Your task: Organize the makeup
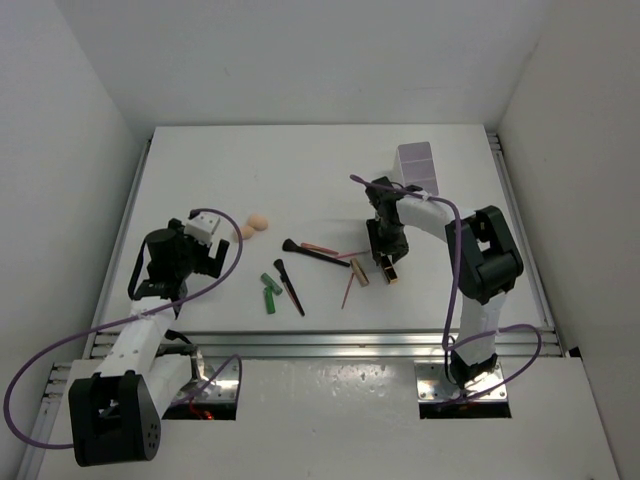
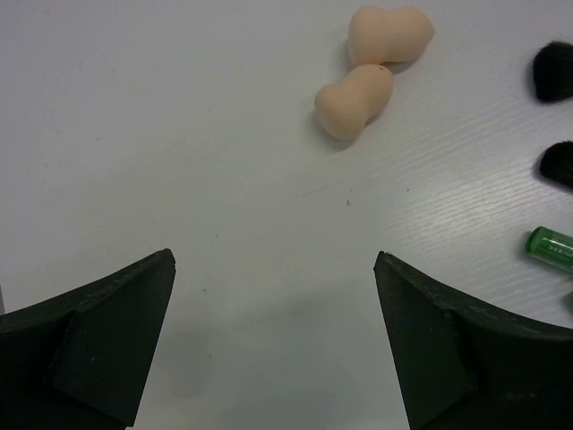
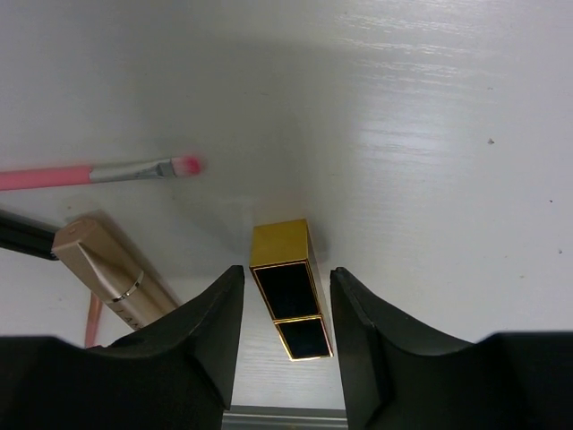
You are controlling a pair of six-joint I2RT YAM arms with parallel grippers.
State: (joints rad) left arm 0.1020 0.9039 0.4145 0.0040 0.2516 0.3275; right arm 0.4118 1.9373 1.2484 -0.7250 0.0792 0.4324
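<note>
My right gripper point(image 1: 386, 266) is open, its jaws low on either side of the gold and black lipstick point(image 3: 279, 244), which lies on the table with a narrow gap at each finger point(image 3: 201, 331). A tan tube point(image 3: 112, 269) lies just left of it, with a pink-handled brush point(image 3: 98, 172) beyond. My left gripper point(image 2: 275, 260) is open and empty above bare table. Two peach sponges point(image 2: 354, 100) point(image 2: 391, 33) lie touching ahead of it to the right. Two green tubes point(image 1: 268, 290), two black-handled brushes point(image 1: 289, 285) point(image 1: 315, 252) and pink pencils point(image 1: 347, 288) lie mid-table.
A translucent white box point(image 1: 417, 165) stands at the back right, behind the right arm. Black brush heads point(image 2: 555, 72) and a green tube's end point(image 2: 550, 246) show at the right edge of the left wrist view. White walls enclose the table.
</note>
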